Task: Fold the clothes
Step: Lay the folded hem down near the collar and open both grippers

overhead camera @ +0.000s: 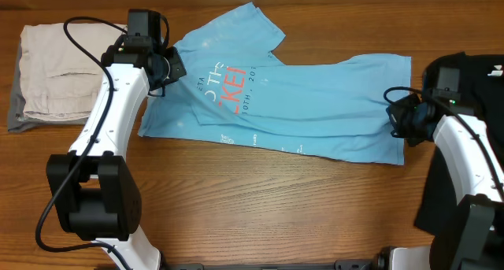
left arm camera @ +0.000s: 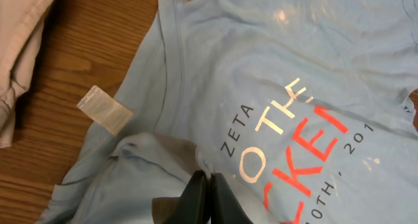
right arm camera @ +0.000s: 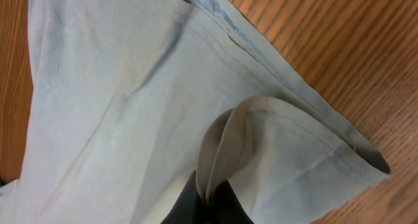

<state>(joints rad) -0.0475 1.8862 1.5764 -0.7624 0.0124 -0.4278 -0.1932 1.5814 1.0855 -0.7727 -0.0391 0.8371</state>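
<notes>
The shirt [overhead camera: 315,97] is lying spread on the table [overhead camera: 260,215] with its chest lettering [overhead camera: 232,93] facing up, stretching between the two grippers. The left gripper [overhead camera: 163,65] is sitting at the collar end and the right gripper [overhead camera: 400,120] at the hem end, well apart.

In the left wrist view, the left gripper [left arm camera: 205,185] is showing its jaws pressed together on a bunched fold of blue fabric at their tips. They are pinching the shirt [left arm camera: 261,67] just beside the collar [left arm camera: 171,67]. Ahead of the jaws and to their right, the lettering [left arm camera: 287,132] is reading partly as "ZETA". Ahead and to their left, a white tag [left arm camera: 104,110] is sticking out over the wood, and beyond it a beige pile [left arm camera: 19,41] is lying at the frame edge.

In the right wrist view, the right gripper [right arm camera: 208,201] is likewise keeping its jaws all but closed, clamping a raised loop of the hem [right arm camera: 261,132]. The rest of the shirt is running away ahead of the jaws and to their left. Bare table is showing ahead to their right.

From overhead, the beige pile is lying beside the left gripper, on the side away from the shirt.
</notes>
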